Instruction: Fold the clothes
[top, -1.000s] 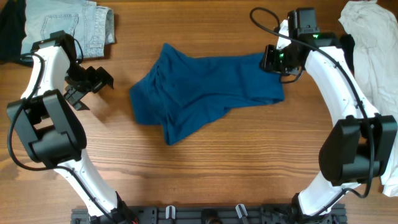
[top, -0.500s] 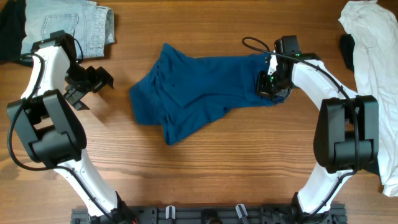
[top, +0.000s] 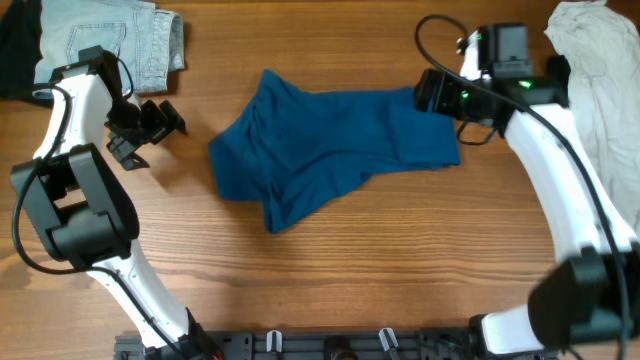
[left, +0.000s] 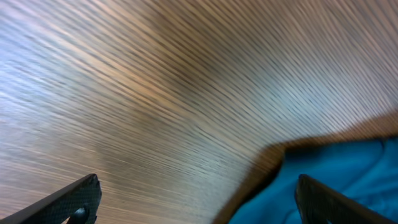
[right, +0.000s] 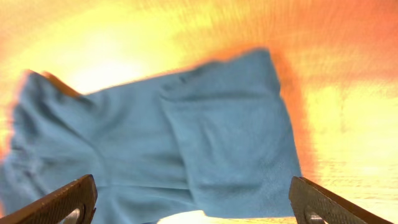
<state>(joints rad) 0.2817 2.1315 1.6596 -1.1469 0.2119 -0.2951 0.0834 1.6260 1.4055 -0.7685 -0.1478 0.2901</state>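
Both stand open (nothing held): the left gripper (top: 160, 135) hovers over the bare surface (top: 350, 270) left of the crumpled blue top (top: 330, 145) lying mid-surface, and the right gripper (top: 425, 95) hangs above its far right corner.

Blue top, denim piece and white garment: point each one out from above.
blue top (top: 330, 150), overhead view, middle of the cloth.
denim piece (top: 100, 28), overhead view, flat part near the top edge.
white garment (top: 598, 60), overhead view, upper folds.
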